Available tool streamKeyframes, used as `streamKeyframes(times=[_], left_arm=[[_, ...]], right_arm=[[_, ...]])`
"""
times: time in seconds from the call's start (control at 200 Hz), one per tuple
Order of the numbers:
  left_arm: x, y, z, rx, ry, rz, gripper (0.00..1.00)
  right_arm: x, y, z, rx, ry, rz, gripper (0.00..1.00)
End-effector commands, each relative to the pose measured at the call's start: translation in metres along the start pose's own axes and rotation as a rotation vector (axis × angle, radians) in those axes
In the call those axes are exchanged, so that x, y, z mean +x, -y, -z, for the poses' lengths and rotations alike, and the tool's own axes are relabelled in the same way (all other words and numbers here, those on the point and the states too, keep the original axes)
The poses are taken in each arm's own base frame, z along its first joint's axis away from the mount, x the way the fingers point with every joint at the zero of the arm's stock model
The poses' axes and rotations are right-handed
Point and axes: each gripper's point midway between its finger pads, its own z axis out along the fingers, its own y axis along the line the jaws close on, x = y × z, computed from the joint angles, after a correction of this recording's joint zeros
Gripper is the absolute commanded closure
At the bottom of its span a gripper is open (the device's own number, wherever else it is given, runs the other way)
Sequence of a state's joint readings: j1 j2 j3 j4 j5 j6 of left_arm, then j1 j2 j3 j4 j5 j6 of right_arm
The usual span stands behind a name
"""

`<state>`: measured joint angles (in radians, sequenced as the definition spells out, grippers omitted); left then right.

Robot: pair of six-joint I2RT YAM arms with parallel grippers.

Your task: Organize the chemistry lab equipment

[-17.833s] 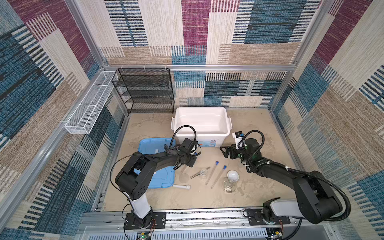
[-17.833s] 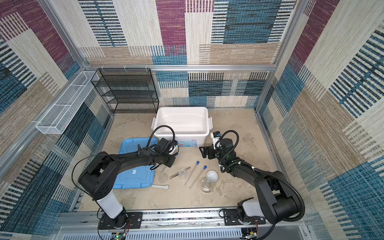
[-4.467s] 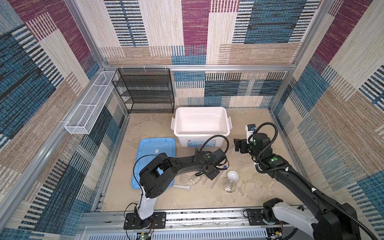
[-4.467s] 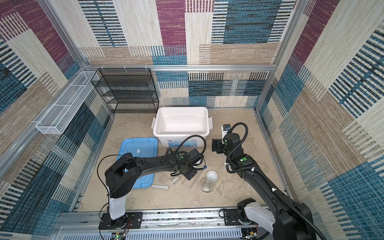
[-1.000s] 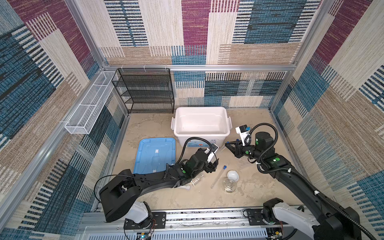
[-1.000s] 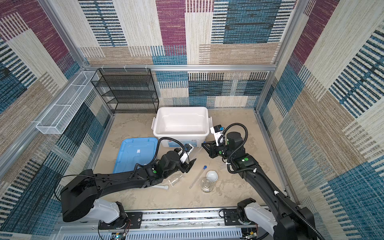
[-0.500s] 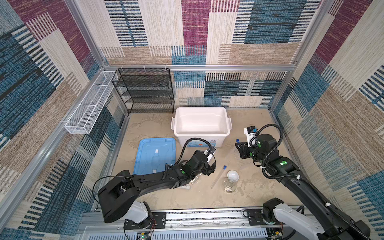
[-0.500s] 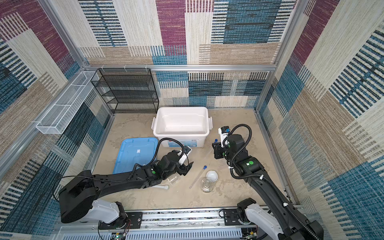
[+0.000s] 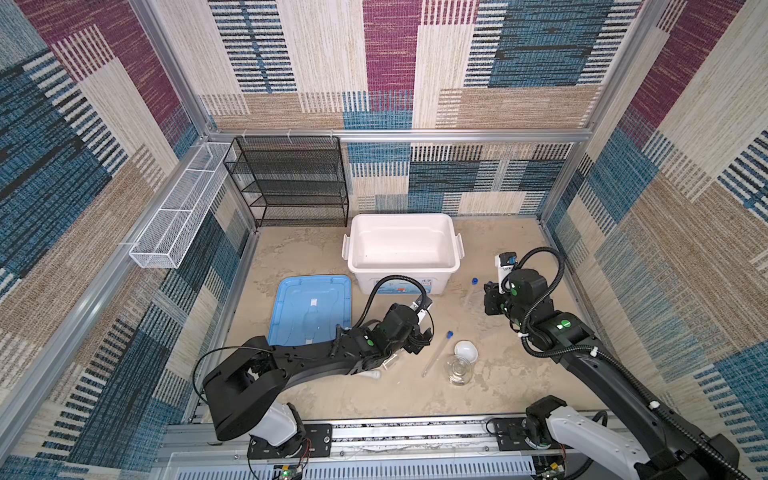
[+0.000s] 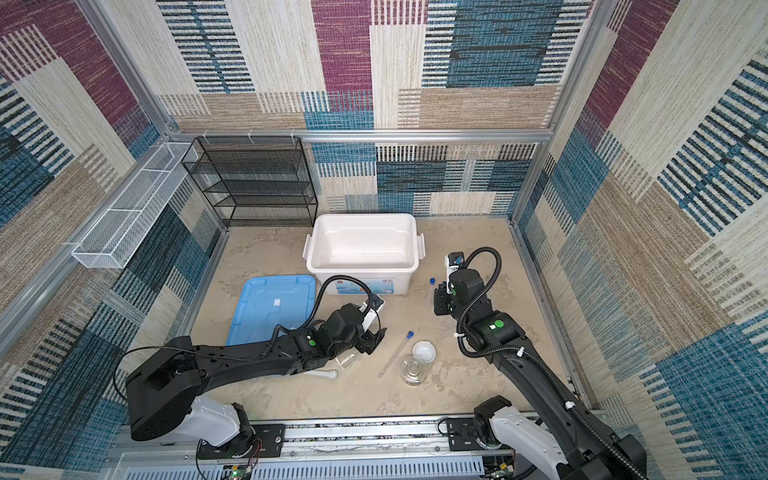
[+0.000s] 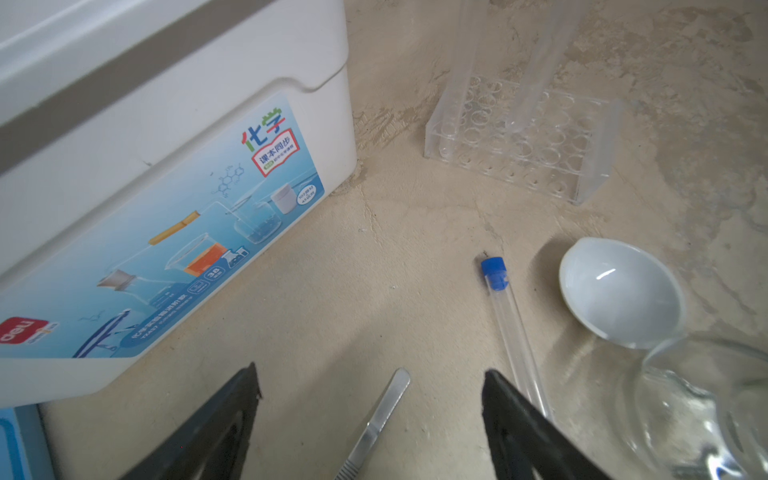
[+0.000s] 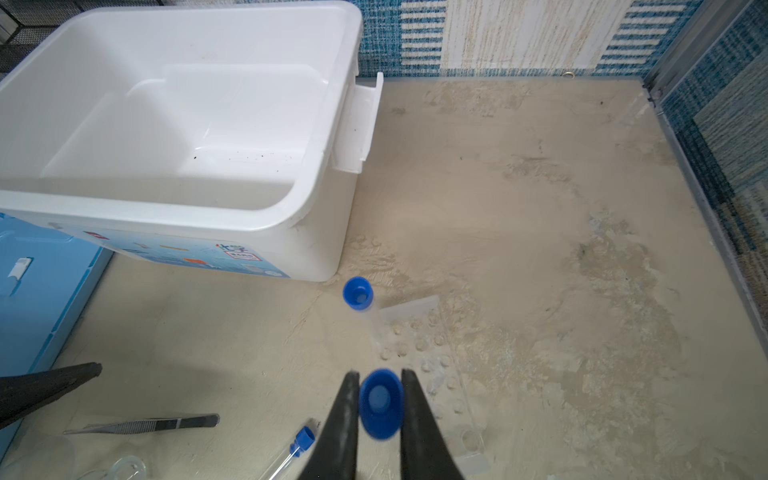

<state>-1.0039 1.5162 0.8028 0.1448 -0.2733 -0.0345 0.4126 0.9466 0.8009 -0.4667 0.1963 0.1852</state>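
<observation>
Currently clamped: a blue-capped test tube (image 12: pixel 380 405), upright, its cap pinched between the right gripper (image 12: pixel 380 374) fingers, right of the white bin's near corner.
Second tube (image 12: pixel 357 293): upright in the clear rack (image 11: pixel 519 141), just beyond the clamped one.
Third tube (image 9: pixel 436 353): flat on the table (image 9: pixel 519 249) at mid-scene, cap pointing far, just left of the small white bowl (image 9: pixel 465 350) and glass flask (image 9: pixel 459 369).
Left gripper (image 11: pixel 368 376): fingers wide apart and holding nothing, well above the tweezers (image 11: pixel 378 419), whose tip lies between them.
In the way: the third tube runs close beside one left finger, with the bowl and flask just beside each other past it.
Pestle (image 9: pixel 372 374): near side, partly under the left arm.
Open room: bare table right of the rack, up to the right wall.
Edges: white bin (image 9: pixel 401 216) at far centre, blue lid (image 9: pixel 309 307) flat to its left, black wire rack (image 9: pixel 291 183) in the far left corner.
Hard to make out: the clear rack nearly vanishes in both top views. Whether the clamped tube's lower end sits in a hole cannot be told. The flask is cut off in the left wrist view.
</observation>
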Motion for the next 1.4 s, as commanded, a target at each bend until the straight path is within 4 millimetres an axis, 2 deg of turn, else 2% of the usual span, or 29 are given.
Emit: streamKeyframes(times=[0.0, 0.541, 1.217, 1.397], left_arm=[[0.004, 0.005, -0.002, 0.017, -0.035, 0.001, 0.14], [0.011, 0.012, -0.009, 0.033, -0.069, -0.02, 0.15], [0.014, 0.022, -0.013, 0.045, -0.095, -0.058, 0.15], [0.019, 0.03, -0.014, 0.066, -0.124, -0.07, 0.19]], right_arm=[[-0.011, 0.002, -0.002, 0.026, 0.037, 0.018, 0.91], [0.0, -0.006, -0.017, 0.01, 0.009, 0.039, 0.92], [0.017, -0.004, -0.03, 0.034, -0.031, 0.076, 0.92], [0.02, -0.002, -0.032, 0.041, -0.03, 0.078, 0.92]])
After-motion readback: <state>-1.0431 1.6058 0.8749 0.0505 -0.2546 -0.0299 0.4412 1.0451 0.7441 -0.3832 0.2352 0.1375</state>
